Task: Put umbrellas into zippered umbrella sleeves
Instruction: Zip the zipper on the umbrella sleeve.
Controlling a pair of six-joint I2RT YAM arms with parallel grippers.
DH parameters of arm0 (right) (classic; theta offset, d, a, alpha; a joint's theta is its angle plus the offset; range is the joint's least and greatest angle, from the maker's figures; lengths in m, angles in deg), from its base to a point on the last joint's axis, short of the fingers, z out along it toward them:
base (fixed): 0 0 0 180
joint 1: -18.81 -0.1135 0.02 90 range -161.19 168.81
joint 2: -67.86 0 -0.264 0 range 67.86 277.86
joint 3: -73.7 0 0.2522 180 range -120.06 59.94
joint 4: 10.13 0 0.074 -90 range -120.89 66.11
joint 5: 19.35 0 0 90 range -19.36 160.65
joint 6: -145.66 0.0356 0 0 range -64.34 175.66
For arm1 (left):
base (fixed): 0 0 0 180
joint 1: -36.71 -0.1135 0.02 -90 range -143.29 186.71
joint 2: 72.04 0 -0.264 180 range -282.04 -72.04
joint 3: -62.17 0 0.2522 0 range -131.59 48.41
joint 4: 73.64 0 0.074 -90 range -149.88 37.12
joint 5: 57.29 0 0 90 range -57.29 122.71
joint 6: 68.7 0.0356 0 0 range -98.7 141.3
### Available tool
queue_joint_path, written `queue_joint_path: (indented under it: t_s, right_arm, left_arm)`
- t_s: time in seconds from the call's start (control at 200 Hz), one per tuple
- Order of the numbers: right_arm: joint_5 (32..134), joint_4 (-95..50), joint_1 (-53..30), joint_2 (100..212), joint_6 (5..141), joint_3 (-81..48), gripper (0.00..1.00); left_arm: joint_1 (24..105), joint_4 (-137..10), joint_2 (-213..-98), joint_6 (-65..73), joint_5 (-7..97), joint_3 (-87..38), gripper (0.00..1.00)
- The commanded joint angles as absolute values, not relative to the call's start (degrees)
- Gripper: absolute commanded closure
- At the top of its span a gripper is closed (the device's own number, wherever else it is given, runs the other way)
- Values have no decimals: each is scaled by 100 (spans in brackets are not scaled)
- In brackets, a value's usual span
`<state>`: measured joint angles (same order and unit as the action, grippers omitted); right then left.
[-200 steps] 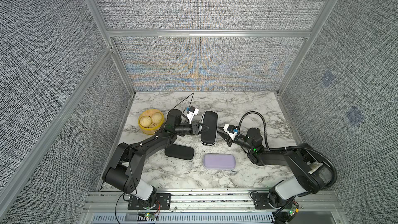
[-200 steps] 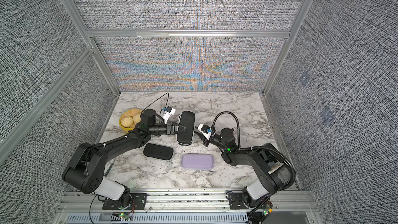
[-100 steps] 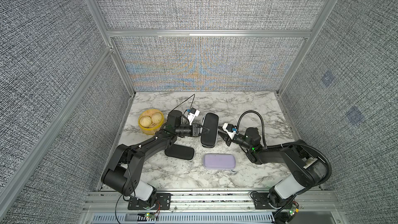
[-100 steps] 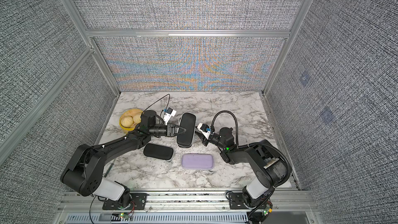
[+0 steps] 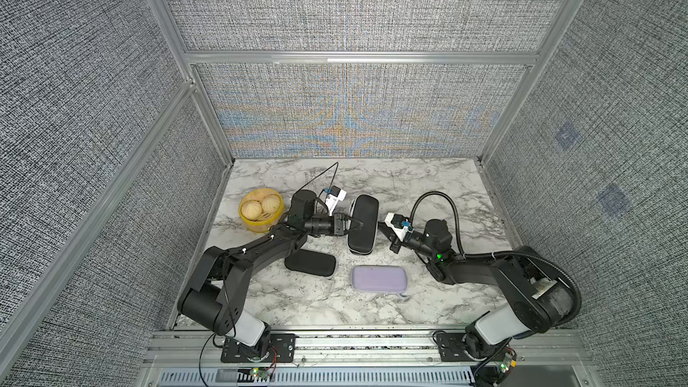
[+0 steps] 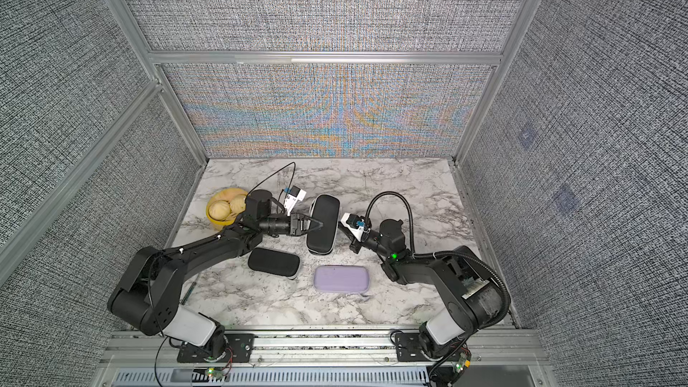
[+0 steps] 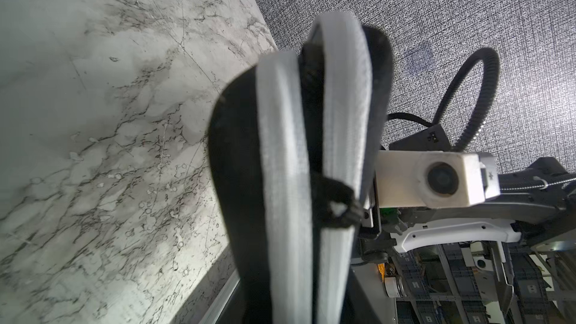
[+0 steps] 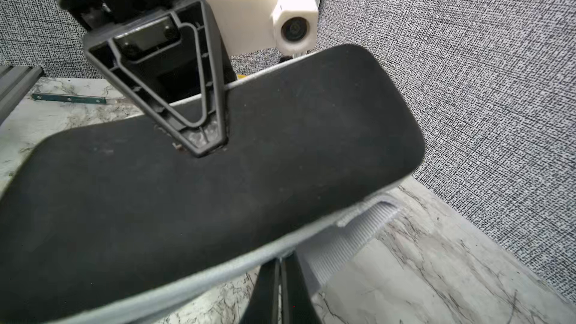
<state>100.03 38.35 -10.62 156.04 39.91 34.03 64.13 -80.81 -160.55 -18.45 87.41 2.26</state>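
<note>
1. While the left gripper [image 5: 353, 223] reaches in from the left side, it is clamped on a black sleeve [image 5: 366, 240] at the middle of the sleeve's long edge. One finger [image 8: 193, 113] presses on the upper shell, and the other is hidden below it.
2. This black sleeve is in the middle of the marble table [image 5: 409, 180]. In the right wrist view it seems lifted off the surface. Its long axis runs from the back wall toward the front rail, almost straight, with the near end turned a little to the left. The broad black face looks upward.
3. The left wrist view shows the edge of the sleeve. Two grey zipper bands [image 7: 280, 182] have a dark gap between them, so the shells are not fully joined there. A black pull cord [image 7: 338, 205] hangs at this edge.
4. The right gripper [image 8: 280, 272] is at the opposite long edge with its fingers pressed together, just under the grey band. Whether they pinch something cannot be told.
5. A second black sleeve [image 5: 311, 261] lies flat and zipped, nearer to the front and partly under the left arm. Its long axis goes from side to side, slightly turned.
6. The lavender sleeve [image 5: 379, 279] lies flat and zipped to the right of it, apart from it. Its long axis is parallel to the front rail.
7. A yellow basket [image 5: 260, 225] with buns [image 5: 251, 209] stands on the far left, beside the left arm.
</note>
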Motion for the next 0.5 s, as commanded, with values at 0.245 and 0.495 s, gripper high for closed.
queue_joint_path:
  t_s: [0.245, 0.495]
  right_arm:
    - [9961, 2953, -1625, 15203, 3528, 3715, 100]
    - [9940, 2695, -1995, 15214, 3691, 3657, 100]
  left_arm:
    - [6334, -8405, -16602, -1993, 8594, -391, 100]
    - [6349, -8018, -16542, -1720, 7804, -562, 100]
